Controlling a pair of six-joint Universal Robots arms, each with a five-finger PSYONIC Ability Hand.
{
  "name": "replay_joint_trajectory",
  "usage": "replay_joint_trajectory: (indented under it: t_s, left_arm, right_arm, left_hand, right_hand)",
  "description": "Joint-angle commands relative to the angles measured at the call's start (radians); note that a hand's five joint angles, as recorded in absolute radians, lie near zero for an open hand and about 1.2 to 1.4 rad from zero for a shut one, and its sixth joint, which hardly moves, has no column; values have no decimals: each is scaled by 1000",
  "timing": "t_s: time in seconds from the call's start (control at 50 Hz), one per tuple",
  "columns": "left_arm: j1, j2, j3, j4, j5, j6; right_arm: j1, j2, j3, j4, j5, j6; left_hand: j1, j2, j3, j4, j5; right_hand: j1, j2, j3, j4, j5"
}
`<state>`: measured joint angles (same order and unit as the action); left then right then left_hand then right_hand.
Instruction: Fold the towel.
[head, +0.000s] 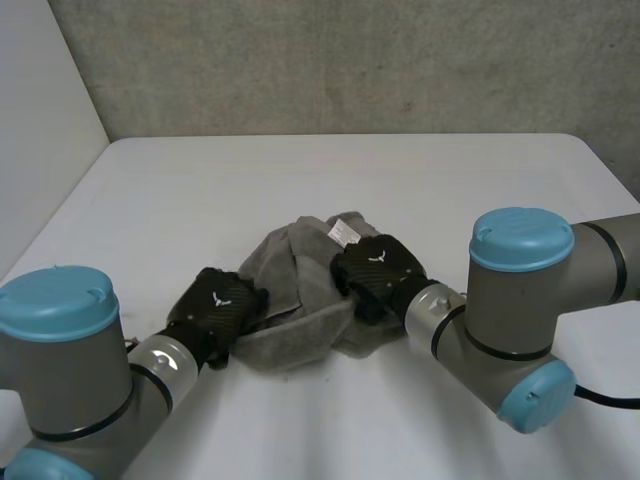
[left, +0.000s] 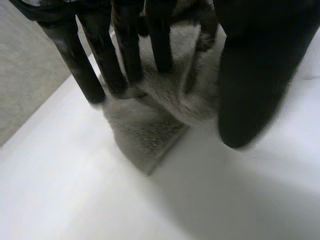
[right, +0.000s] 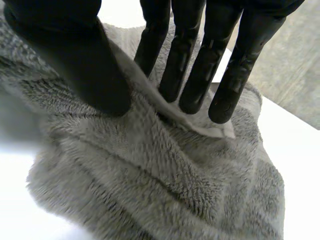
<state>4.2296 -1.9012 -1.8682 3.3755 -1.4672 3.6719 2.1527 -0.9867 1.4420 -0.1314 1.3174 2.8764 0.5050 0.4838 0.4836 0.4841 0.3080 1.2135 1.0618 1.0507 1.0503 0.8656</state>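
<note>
A grey towel (head: 300, 290) lies crumpled in the middle of the white table (head: 350, 170), with a white label (head: 343, 233) showing near its far side. My left hand (head: 215, 310) is at the towel's left edge. In the left wrist view its straight fingers (left: 100, 55) rest on the towel (left: 150, 135), and the thumb (left: 255, 75) stands apart beside a bunched fold. My right hand (head: 375, 270) sits on the towel's right side. In the right wrist view its fingers (right: 190, 60) and thumb (right: 75, 50) pinch a raised fold of towel (right: 150, 175) by the label (right: 210, 131).
Bare white table surrounds the towel on all sides. A grey wall runs behind the table's far edge, and a white panel stands at the far left. Both grey arms with light-blue caps reach in from the near corners.
</note>
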Motion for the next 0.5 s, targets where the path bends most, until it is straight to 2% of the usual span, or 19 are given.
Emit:
replay_joint_trajectory:
  t_s: [0.02, 0.12, 0.16, 0.24, 0.28, 0.3, 0.32, 0.34, 0.38, 0.44, 0.5]
  left_arm:
    - [7, -61, 67, 137, -2, -12]
    - [0, -73, 167, 219, -4, -21]
    - [-11, -70, 280, 280, -21, -51]
    - [-19, -56, 405, 304, -56, -119]
    - [-30, -26, 518, 304, -169, -202]
    - [-30, -25, 518, 304, -170, -202]
    - [-30, -3, 556, 303, -250, -246]
    - [-30, -2, 557, 303, -251, -246]
    - [-42, 34, 569, 292, -356, -308]
    - [-86, 69, 491, 224, -366, -326]
    - [-117, 90, 431, 169, -361, -326]
  right_arm:
    - [-2, 37, -78, -60, 23, 30]
    - [-5, 40, -153, -99, 36, 23]
    - [-11, 20, -210, -186, 60, 23]
    - [-27, -36, -241, -304, 121, 20]
    - [-47, -73, -239, -369, 151, 17]
    - [-63, -110, -232, -432, 172, 18]
    - [-69, -147, -217, -494, 190, 23]
    - [-70, -147, -216, -494, 190, 23]
    - [-79, -209, -168, -543, 194, 27]
    - [-79, -230, -141, -527, 181, 23]
    - [-79, -250, -86, -424, 134, 18]
  left_hand:
    - [891, 912, 913, 912, 914]
    - [891, 912, 913, 912, 914]
    - [891, 912, 913, 912, 914]
    - [891, 912, 913, 912, 914]
    - [891, 912, 913, 912, 914]
    - [891, 912, 913, 912, 914]
    - [891, 912, 913, 912, 914]
    - [891, 912, 913, 912, 914]
    - [891, 912, 913, 912, 914]
    - [891, 912, 913, 912, 914]
    - [891, 912, 913, 912, 914]
  right_hand:
    - [183, 334, 346, 346, 356]
    - [183, 334, 346, 346, 356]
    - [183, 334, 346, 346, 356]
    - [183, 334, 346, 346, 356]
    - [183, 334, 346, 346, 356]
    - [183, 334, 346, 346, 356]
    - [183, 334, 346, 346, 356]
    - [183, 334, 346, 346, 356]
    - [183, 334, 346, 346, 356]
    - [183, 334, 346, 346, 356]
    - [183, 334, 346, 346, 356]
